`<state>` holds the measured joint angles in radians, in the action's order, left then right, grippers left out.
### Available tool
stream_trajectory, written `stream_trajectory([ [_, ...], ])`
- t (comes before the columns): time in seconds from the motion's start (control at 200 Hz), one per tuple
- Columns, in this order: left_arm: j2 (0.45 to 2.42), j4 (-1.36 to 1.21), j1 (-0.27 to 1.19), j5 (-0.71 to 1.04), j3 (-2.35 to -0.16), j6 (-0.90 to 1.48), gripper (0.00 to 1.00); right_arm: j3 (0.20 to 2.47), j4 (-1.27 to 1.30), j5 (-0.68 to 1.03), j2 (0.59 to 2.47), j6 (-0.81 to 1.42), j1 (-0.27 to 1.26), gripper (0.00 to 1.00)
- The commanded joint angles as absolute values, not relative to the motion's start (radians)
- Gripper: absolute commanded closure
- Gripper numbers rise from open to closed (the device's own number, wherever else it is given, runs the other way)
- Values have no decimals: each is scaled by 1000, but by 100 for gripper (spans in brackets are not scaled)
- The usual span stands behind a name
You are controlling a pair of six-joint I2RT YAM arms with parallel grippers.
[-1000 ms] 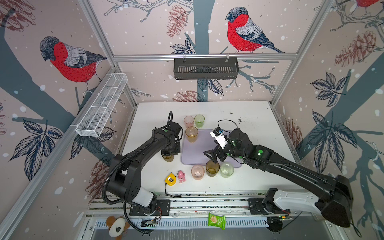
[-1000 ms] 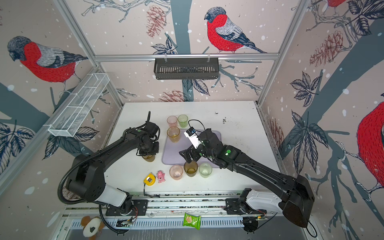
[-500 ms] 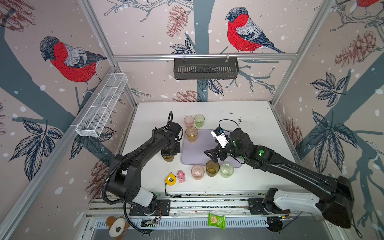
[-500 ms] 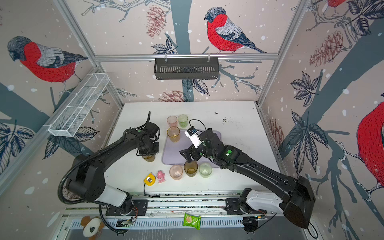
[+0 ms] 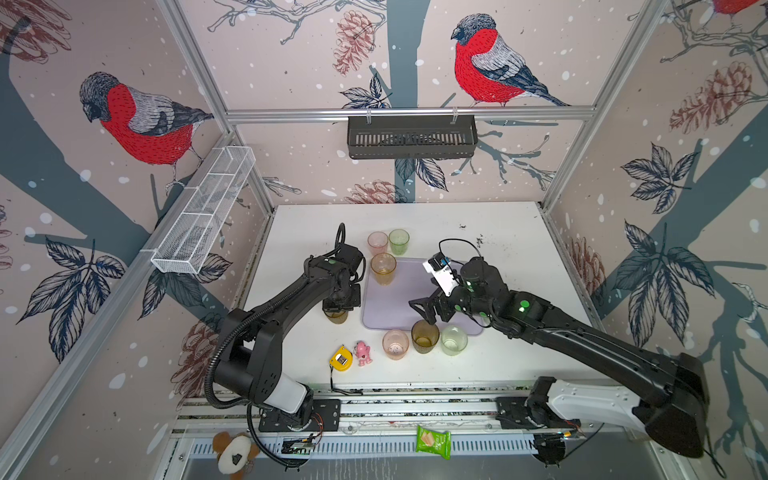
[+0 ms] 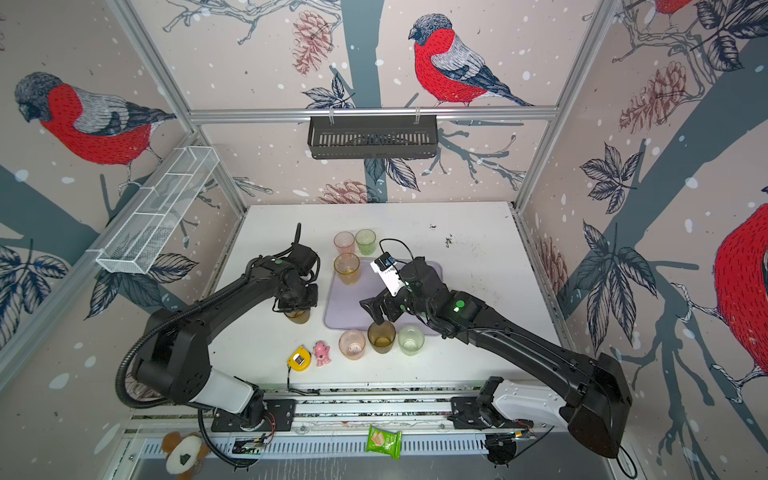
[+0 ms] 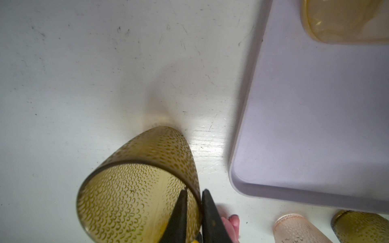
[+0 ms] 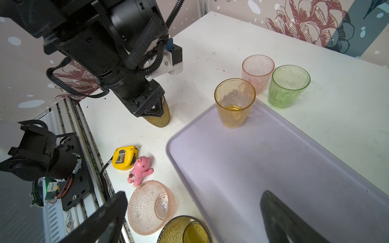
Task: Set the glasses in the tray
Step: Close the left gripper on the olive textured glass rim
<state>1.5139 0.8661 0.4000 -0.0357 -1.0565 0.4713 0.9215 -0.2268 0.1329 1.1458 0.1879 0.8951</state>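
1. At the centre of a top view, the left arm (image 5: 291, 297) is covering most of the brown glass (image 5: 336, 319). Only its lower wall is peeking out, and no fingers are showing there.
2. The left wrist view's edges are cutting off the amber glass (image 7: 345, 21) at upper right, and the lower pink glass (image 7: 294, 229) and second brown glass (image 7: 362, 226) at lower right. Both right fingers are running off the bottom of the right wrist view.
3. I am not managing to tell whether the brown glass's base is touching the table (image 5: 498, 232).
4. The left wrist view is supplying what the top views lack. The left gripper (image 7: 194, 212) is closing on the brown glass's wall, one finger inside the rim and one outside, not yet closed down to the wall's thickness.
5. The right wrist view is showing the right gripper (image 8: 194, 194) spread wide and holding nothing. In both top views it is hanging over the tray's lower edge, just above the second brown glass.
6. The tray (image 5: 390, 299) is lying mid-table: pale lavender, flat, with a low rim and rounded corners.
7. All the tumblers are looking translucent, and the brown ones are carrying a dotted texture.
   - The amber glass is standing inside the tray's upper-left corner.
   - The upper pink glass (image 5: 377, 243) and green glass (image 5: 399, 242) are standing on the table just above that corner.
   - The lower pink glass, second brown glass and pale green glass (image 5: 454, 340) are lining up on the table along the tray's lower edge.
   - The brown glass is sitting just left of the tray.
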Motion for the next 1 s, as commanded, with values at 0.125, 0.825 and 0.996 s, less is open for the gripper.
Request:
stream_trajectory([
  [0.125,1516,865,398,-53,-1057,467,85,923,-202,107,1140,199,897,1],
  [0.825,1511,876,397,-57,-1065,463,89,946,-216,83,1133,200,897,1],
  [0.996,1509,880,397,-63,-1072,463,90,962,-221,75,1133,196,897,1],
])
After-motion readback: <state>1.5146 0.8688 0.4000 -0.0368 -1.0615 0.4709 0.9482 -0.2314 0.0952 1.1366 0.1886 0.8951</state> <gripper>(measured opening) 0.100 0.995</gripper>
